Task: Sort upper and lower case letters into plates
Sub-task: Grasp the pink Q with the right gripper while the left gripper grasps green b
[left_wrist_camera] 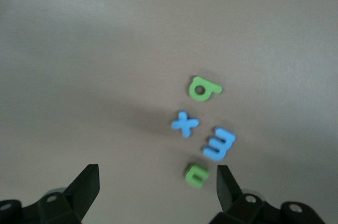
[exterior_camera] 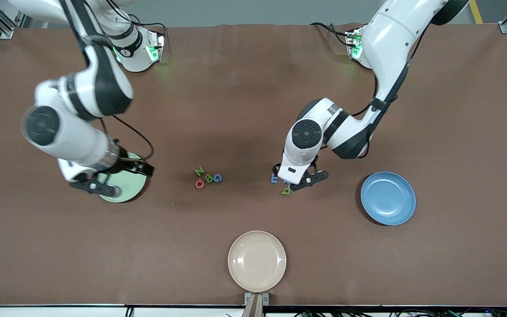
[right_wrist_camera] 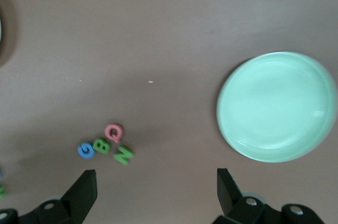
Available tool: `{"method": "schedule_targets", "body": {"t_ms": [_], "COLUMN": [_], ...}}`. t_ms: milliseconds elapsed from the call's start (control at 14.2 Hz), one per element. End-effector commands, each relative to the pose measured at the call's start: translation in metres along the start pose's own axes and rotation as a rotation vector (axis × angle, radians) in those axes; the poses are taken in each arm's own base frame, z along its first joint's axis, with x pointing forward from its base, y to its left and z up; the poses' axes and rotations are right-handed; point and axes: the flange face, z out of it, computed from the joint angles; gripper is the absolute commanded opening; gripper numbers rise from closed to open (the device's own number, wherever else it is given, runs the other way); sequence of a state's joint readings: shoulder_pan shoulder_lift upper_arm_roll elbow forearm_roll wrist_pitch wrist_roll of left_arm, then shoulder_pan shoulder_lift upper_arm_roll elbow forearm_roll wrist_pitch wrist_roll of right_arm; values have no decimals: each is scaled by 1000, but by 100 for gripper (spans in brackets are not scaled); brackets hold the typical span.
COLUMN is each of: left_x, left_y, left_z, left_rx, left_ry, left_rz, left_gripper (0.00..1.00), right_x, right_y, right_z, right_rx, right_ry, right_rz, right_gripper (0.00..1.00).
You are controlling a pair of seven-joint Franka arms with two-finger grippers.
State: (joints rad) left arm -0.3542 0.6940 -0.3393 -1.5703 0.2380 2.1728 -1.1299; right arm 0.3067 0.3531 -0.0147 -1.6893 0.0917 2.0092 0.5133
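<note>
In the front view, the brown worktop (exterior_camera: 244, 110) carries three plates: a mint green plate (exterior_camera: 126, 190) toward the right arm's end, a blue plate (exterior_camera: 388, 198) toward the left arm's end, and a cream-beige plate (exterior_camera: 257, 260) nearest the front camera, between the two. A cluster of upper case letters lies mid-worktop: a green N (exterior_camera: 199, 171), a red Q (exterior_camera: 199, 183), a green B (exterior_camera: 208, 178) and a blue G (exterior_camera: 217, 177), close together. The right claw (exterior_camera: 99, 178) hangs over the mint green plate, partly covering it. The left claw (exterior_camera: 298, 177) hangs over a second group of letters, where a green b (exterior_camera: 285, 190) and a blue letter (exterior_camera: 274, 178) peek out beside it. In the left wrist view, the left claw (left_wrist_camera: 157, 182) has its fingers (left_wrist_camera: 87, 182) spread wide apart and holds nothing; between and above them lie a green b (left_wrist_camera: 203, 87), a blue x (left_wrist_camera: 185, 123), a blue letter like an m or E (left_wrist_camera: 219, 143) and a small green n (left_wrist_camera: 196, 174), each apart from the others. In the right wrist view, the right claw (right_wrist_camera: 157, 184) also stands wide apart and empty, with the mint green plate (right_wrist_camera: 277, 105) bare and the N (right_wrist_camera: 124, 154), Q (right_wrist_camera: 113, 132), B (right_wrist_camera: 101, 145) and G (right_wrist_camera: 85, 150) well apart from that plate on the worktop.
</note>
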Motion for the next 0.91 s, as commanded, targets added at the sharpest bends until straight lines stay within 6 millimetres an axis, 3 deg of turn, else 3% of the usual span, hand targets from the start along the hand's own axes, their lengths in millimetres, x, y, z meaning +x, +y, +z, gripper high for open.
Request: {"method": "schedule_targets", "body": {"t_ms": [0, 211, 421, 562, 843], "left_x": [7, 16, 16, 14, 12], "left_y": [7, 8, 9, 9, 8], "left_z": [13, 35, 48, 52, 61], "left_rx": [-30, -67, -67, -62, -55], "left_ry": [56, 89, 104, 99, 89], "left_rz": [-7, 12, 36, 38, 40], "left_gripper": [85, 81, 74, 71, 67], "right_x": [-13, -20, -20, -22, -26], "right_y": [-28, -59, -66, -68, -75], "right_z": [54, 120, 169, 189, 201], "right_rx": [4, -5, -16, -25, -22], "right_ry": [14, 37, 46, 45, 52], "right_rz": [20, 40, 32, 30, 39], "right_gripper": [100, 100, 100, 99, 86]}}
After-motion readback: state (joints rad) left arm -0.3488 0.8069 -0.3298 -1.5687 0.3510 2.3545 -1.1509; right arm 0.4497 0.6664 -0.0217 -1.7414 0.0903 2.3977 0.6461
